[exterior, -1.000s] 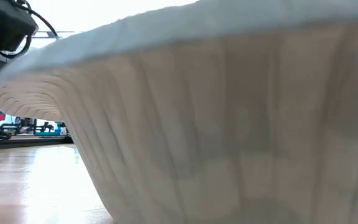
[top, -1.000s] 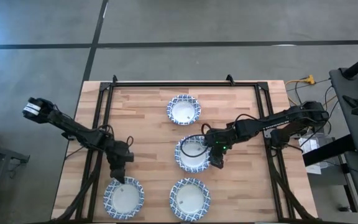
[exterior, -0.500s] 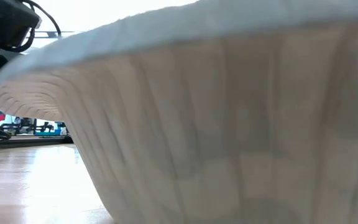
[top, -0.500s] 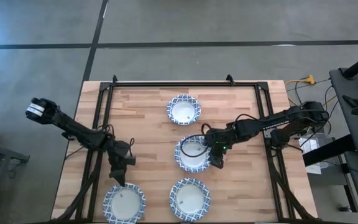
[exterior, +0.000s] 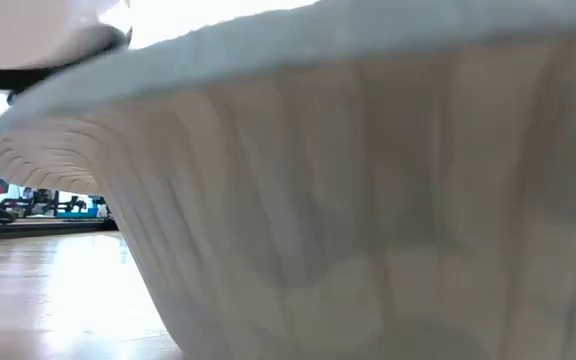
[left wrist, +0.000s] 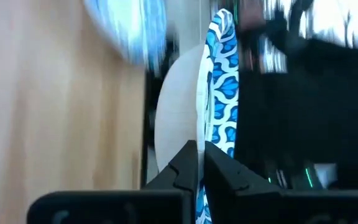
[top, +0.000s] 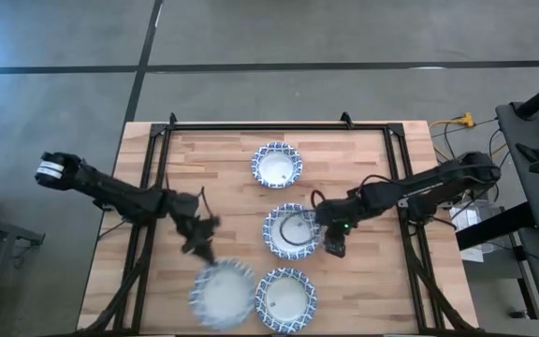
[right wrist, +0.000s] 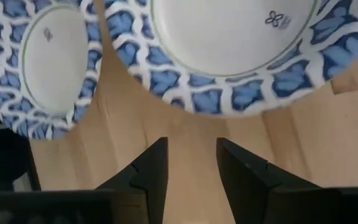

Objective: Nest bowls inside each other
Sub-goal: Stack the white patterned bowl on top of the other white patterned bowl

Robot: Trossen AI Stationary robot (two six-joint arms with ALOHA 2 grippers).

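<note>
Left gripper (top: 204,245): at about 7 o'clock of the bench (top: 223,187), its jaws pressed together on the rim of the carried bowl (top: 221,293); the left wrist view shows the two dark fingers (left wrist: 185,168) closed with the patterned edge between them.
Carried bowl: blurred in the high view, at the near edge of the bench, just left of the near bowl (top: 285,296); it hangs above the wood.
Right gripper (top: 333,245): low over the bench at 3 o'clock of the centre bowl (top: 295,230), jaws spread and holding nothing; bare wood shows between them in the right wrist view.
Centre bowl: near the middle of the bench, upright, close beside the right gripper's jaws, probably not touching.
Far bowl (top: 277,165): toward 12 o'clock, alone, well apart from both arms.
Near bowl: at 6 o'clock, upright, apart from the centre bowl.
Low view: filled by the ribbed outer wall of one bowl close to the lens.
</note>
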